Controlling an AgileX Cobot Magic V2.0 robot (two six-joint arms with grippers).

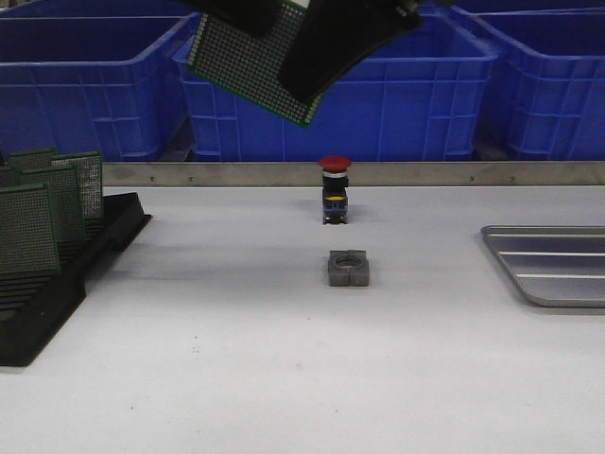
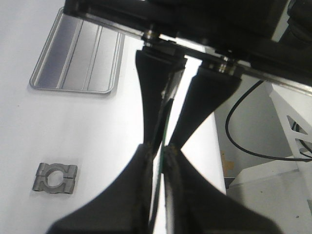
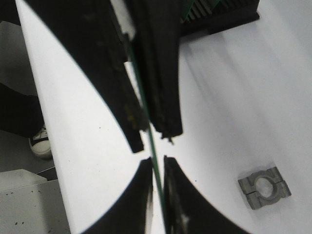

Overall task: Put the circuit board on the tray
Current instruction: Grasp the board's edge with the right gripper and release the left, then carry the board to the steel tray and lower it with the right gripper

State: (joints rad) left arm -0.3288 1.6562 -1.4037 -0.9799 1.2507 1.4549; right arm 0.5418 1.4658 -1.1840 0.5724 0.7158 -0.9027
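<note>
A green perforated circuit board (image 1: pixel 241 61) hangs tilted high above the table's far middle. Both grippers hold it there. My left gripper (image 1: pixel 260 28) comes in from the top left, and my right gripper (image 1: pixel 301 87) reaches over from the right. In the left wrist view the board's thin green edge (image 2: pixel 166 124) runs between my left gripper's (image 2: pixel 158 151) fingers. The right wrist view shows that edge (image 3: pixel 144 112) inside my right gripper (image 3: pixel 157 163). The silver ridged tray (image 1: pixel 553 270) lies flat at the table's right edge, also in the left wrist view (image 2: pixel 73 58).
A black slotted rack (image 1: pixel 57 274) with more green boards (image 1: pixel 47 208) stands at the left. A red-capped push button (image 1: pixel 335 189) and a grey metal clamp block (image 1: pixel 348 268) sit mid-table. Blue bins (image 1: pixel 397 104) line the back.
</note>
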